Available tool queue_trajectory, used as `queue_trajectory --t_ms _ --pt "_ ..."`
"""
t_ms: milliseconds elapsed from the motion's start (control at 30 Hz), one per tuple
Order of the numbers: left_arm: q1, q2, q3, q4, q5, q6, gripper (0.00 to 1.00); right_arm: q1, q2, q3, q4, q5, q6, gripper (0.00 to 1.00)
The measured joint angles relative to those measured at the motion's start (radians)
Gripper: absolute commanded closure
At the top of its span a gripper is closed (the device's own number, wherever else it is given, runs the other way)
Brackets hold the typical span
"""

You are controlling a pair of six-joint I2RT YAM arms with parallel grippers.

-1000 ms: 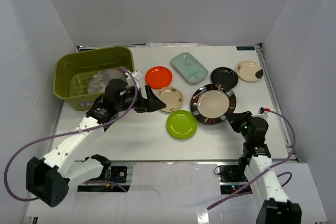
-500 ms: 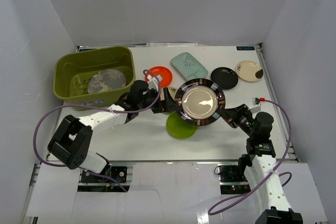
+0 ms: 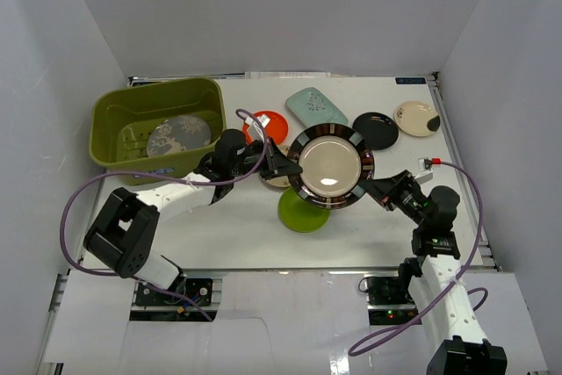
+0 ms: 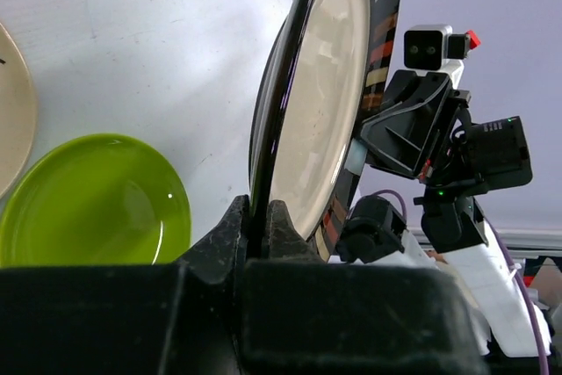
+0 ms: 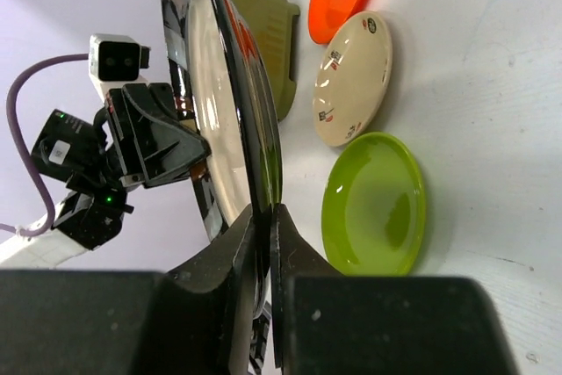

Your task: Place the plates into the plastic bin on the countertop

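Plate in hand: the large dark-rimmed plate (image 3: 331, 164) is off the countertop (image 3: 228, 226), tipped up over the middle of the table and shared by both arms.
Grip, left: the left gripper (image 3: 288, 167) pinches that plate's rim at its nine o'clock. My left wrist view shows the edge seated between the fingers.
Grip, right: the right gripper (image 3: 376, 187) pinches the rim at about four o'clock, with the edge likewise between its fingers.
Step, as I judge it: a handover to the left arm, since the plastic bin (image 3: 123, 164) sits at ten o'clock on the table, on that arm's side.
Doing it well: I would make sure the left grip is firm before spreading the right jaws. Then I would back the right arm out along the plate's plane so it does not drag the glossy rim. After that I would carry the plate over the bin wall and lower it in, rather than drop it onto the dish already there.
Plates, counted: eight.
In the bin: one, the grey patterned plate (image 3: 178, 135).
In the air: one.
On the countertop: six. They are the orange plate (image 3: 274, 126) at twelve, the mint plate (image 3: 316, 110) at twelve, the black plate (image 3: 376, 129) at one, the far cream plate (image 3: 416, 118) at two, the lime plate (image 3: 301, 214) at six, and the near cream plate (image 5: 356, 76).
Poor view: from above the near cream plate is mostly under the left arm, so it probably lies just left of centre.
Bins: one.
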Motion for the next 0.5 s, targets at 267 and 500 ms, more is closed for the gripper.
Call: queue_trajectory --t_ms 267,500 --pt "0.037 -0.124 0.017 -0.201 -0.071 0.077 1.0 0.005 -0.004 0.021 0.04 -0.084 0.021 0.04" --pt "0.457 -0.296 0.175 -0.394 -0.033 0.071 1.0 0.005 -0.023 0.06 0.03 -0.113 -0.027 0.03"
